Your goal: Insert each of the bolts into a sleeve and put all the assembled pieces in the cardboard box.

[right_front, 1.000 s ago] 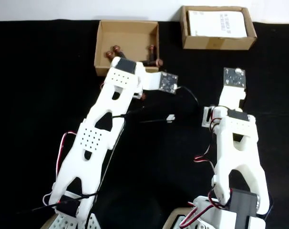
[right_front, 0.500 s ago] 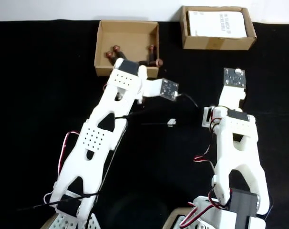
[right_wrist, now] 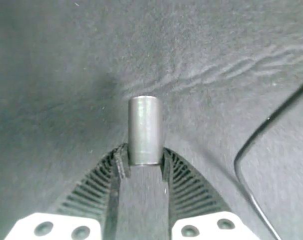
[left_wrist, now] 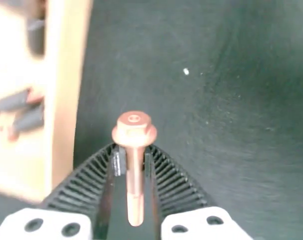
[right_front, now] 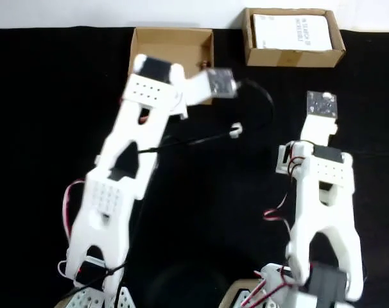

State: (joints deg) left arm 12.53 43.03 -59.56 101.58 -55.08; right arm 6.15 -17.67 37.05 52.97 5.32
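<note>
My left gripper (left_wrist: 134, 156) is shut on a copper bolt (left_wrist: 135, 131), which points head-outward just beside the wall of the cardboard box (left_wrist: 64, 75). Several assembled pieces (left_wrist: 22, 111), dark sleeves with copper ends, lie inside that box. In the high view the left arm (right_front: 149, 96) is raised with its wrist over the near left part of the cardboard box (right_front: 172, 42). My right gripper (right_wrist: 144, 161) is shut on a dark grey sleeve (right_wrist: 145, 127) held above the black cloth. The right arm (right_front: 316, 167) stands to the right, apart from the box.
A second cardboard box (right_front: 339, 48) holding a white sheet sits at the back right. A black cable (right_front: 201, 138) with a small white connector (right_front: 235, 131) hangs between the two arms. Black cloth (right_front: 40, 128) covers the table.
The left arm has lifted and swung back toward the cardboard box, carrying the bolt. Its cable has risen with it. The right arm has shifted only slightly.
</note>
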